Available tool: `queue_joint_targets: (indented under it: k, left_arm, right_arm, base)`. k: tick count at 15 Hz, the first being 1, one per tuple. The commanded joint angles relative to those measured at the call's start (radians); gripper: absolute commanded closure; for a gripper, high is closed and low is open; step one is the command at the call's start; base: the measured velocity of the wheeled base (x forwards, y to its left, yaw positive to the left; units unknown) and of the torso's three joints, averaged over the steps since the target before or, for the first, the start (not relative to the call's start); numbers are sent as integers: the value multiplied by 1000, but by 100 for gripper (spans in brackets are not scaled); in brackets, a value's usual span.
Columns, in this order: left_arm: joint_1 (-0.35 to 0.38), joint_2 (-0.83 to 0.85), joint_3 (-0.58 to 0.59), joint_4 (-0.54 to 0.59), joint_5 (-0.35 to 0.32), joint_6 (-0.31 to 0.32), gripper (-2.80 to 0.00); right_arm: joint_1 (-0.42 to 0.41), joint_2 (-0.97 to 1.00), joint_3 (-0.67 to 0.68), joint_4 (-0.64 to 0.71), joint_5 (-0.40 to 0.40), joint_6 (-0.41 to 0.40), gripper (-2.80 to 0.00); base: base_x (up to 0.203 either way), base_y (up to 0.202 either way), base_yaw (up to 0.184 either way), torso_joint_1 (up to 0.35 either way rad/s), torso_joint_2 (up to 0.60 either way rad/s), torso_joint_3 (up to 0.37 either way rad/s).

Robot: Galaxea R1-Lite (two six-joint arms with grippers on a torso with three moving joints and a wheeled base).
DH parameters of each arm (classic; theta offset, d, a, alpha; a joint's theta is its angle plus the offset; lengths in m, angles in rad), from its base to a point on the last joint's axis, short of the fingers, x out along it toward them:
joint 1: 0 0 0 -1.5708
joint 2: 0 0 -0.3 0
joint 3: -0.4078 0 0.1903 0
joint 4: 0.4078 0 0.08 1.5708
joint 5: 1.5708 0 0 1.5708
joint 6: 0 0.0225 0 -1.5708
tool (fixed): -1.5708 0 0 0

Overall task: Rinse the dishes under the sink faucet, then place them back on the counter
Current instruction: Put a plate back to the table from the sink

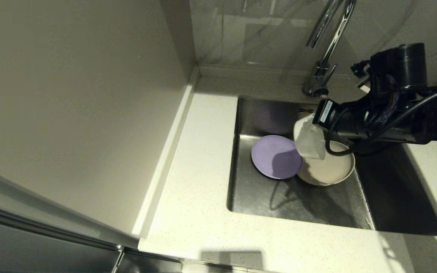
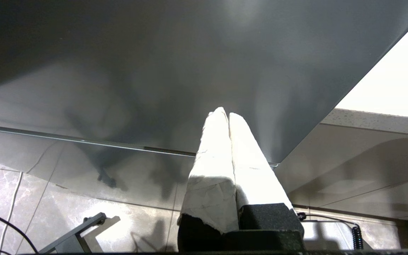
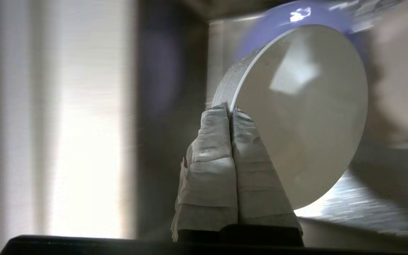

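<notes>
The right gripper (image 3: 230, 109), its fingers wrapped in pale cloth, is pinched tight on the rim of the small white bowl (image 1: 309, 142), which it holds tipped on edge above the square brushed-steel sink (image 1: 298, 197). Held that way, water should run off its face and not pool. The tall chrome gooseneck faucet (image 1: 323, 72) stands just behind it; I see no water running, though the wrist view is too blurred to be sure.

The lilac-purple round plate (image 1: 275, 156) and the cream-beige round plate (image 1: 326, 168) lie flat on the basin floor, touching or slightly overlapped (likely awaiting their own rinse). The white speckled stone counter (image 1: 195, 204) to the left looks the natural place to set them down.

The left gripper (image 2: 228, 115) is parked in front of the dark panel beside the counter, its fingers pressed together on nothing.
</notes>
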Motion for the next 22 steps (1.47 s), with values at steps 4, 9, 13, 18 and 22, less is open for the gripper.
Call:
queue_joint_targets:
  k: [4, 9, 13, 18, 22]
  left_arm:
    - [0, -3, 0, 0, 0, 0, 0]
    - [0, -3, 0, 0, 0, 0, 0]
    - [0, -3, 0, 0, 0, 0, 0]
    - [0, -3, 0, 0, 0, 0, 0]
    - [0, -3, 0, 0, 0, 0, 0]
  right_arm:
    - [65, 23, -384, 301, 208, 362, 0]
    - [53, 58, -457, 407, 424, 660, 0]
    - [49, 50, -305, 441, 383, 406, 0]
    - [0, 36, 35, 433, -202, -291, 0]
    - [-81, 42, 65, 425, -432, -502, 0]
  base:
    - [0, 0, 0, 0, 0, 0]
    - [0, 0, 0, 0, 0, 0]
    - [0, 0, 0, 0, 0, 0]
    - [0, 0, 0, 0, 0, 0]
    - [0, 0, 0, 0, 0, 0]
